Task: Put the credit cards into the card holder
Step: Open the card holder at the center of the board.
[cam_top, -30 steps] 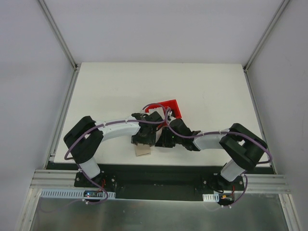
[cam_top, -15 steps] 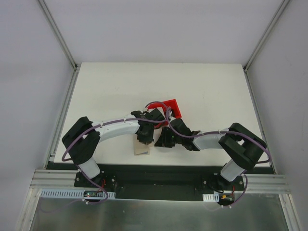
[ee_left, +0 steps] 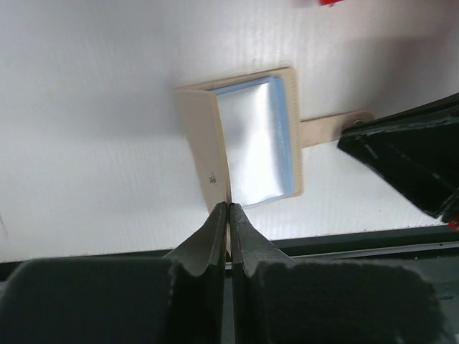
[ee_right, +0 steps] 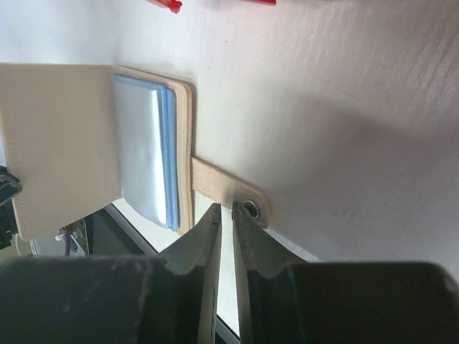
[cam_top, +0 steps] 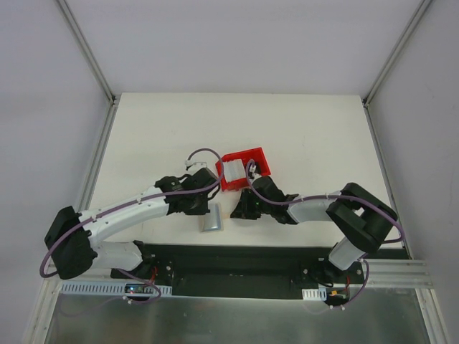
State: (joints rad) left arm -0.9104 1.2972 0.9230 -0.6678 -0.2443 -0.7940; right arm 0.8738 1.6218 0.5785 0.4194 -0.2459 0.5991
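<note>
One white table point(cam_top: 301, 136), pale walls point(cam_top: 215, 43), metal-framed corners

white table point(cam_top: 301, 132) — card holder point(cam_top: 212, 218), red bin point(cam_top: 259, 159)

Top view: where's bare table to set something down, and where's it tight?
Free: the table behind the red bin to the far edge, the left side beyond the left arm, and the right side past the right arm's elbow. Crowded: near-centre, where the left gripper, card holder and right gripper bunch below the bin.
</note>
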